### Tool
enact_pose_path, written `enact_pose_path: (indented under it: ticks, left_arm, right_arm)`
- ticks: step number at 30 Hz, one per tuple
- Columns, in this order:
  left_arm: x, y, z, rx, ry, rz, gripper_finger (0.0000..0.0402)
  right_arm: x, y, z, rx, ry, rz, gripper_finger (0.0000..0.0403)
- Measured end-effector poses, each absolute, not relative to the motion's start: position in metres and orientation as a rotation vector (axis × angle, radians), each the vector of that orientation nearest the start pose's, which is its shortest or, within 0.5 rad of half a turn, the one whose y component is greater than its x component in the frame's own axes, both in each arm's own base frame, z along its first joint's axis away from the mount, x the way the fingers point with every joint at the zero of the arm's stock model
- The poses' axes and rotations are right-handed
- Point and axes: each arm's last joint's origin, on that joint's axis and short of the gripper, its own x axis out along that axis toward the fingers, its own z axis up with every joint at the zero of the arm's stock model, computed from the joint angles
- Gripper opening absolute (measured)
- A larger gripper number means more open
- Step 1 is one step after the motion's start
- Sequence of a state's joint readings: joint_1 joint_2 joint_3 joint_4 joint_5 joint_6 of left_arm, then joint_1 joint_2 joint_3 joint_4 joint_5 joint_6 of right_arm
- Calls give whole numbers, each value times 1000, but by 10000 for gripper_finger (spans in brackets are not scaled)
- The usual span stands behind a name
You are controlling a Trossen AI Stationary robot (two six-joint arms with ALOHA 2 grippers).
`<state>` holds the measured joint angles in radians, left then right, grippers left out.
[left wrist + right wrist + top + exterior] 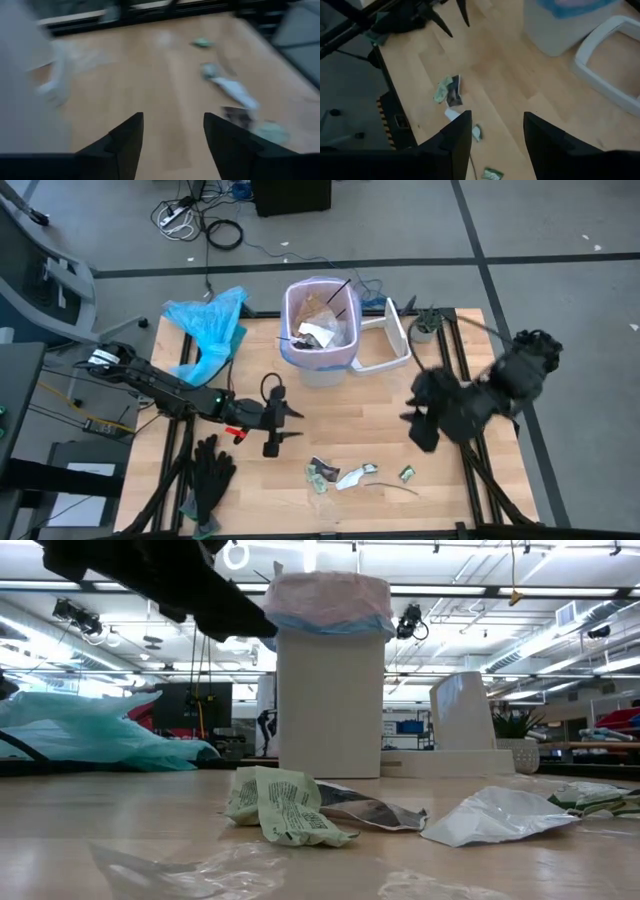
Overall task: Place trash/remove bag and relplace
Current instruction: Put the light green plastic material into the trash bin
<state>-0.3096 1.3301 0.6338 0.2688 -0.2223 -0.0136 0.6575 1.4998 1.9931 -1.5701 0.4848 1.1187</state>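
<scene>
The white bin (320, 340) stands at the table's far middle. The pale pink-lavender bag (300, 300) lines it, folded over the rim (328, 600). Brown paper, white scraps and a thin black utensil (335, 295) lie inside. More trash lies flat near the front edge: green wrappers (320, 475), a white piece (350, 477), a small green scrap (406, 473). My left gripper (298, 425) (172, 120) is open above the table, left of centre, with nothing between its fingers. My right gripper (425, 420) (497, 120) hangs open high over the right side, with nothing in it.
A light-blue plastic bag (210, 325) lies at the far left. The white bin lid frame (390, 345) lies right of the bin, with a small potted plant (427, 325) behind it. Black gloves (210, 470) lie at the front left. Clear film (200, 870) lies at the near edge.
</scene>
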Motion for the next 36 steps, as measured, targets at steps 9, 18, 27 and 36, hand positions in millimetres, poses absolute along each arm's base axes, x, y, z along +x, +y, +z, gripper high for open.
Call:
enact_pose_path:
  ticks: [9,18,27,36]
  left_arm:
    - [260,-102,208,133,441,-277,212]
    - [297,-145,190,230,648,-311,211]
    - [334,-174,168,311,786,-347,211]
    - [357,-186,134,438,921,-355,211]
  right_arm:
    - [181,204,372,434,983,-490,164]
    - [162,256,293,594,976,-543,162]
    - [155,275,274,726,964,-449,160]
    - [154,276,275,722,958,-438,157]
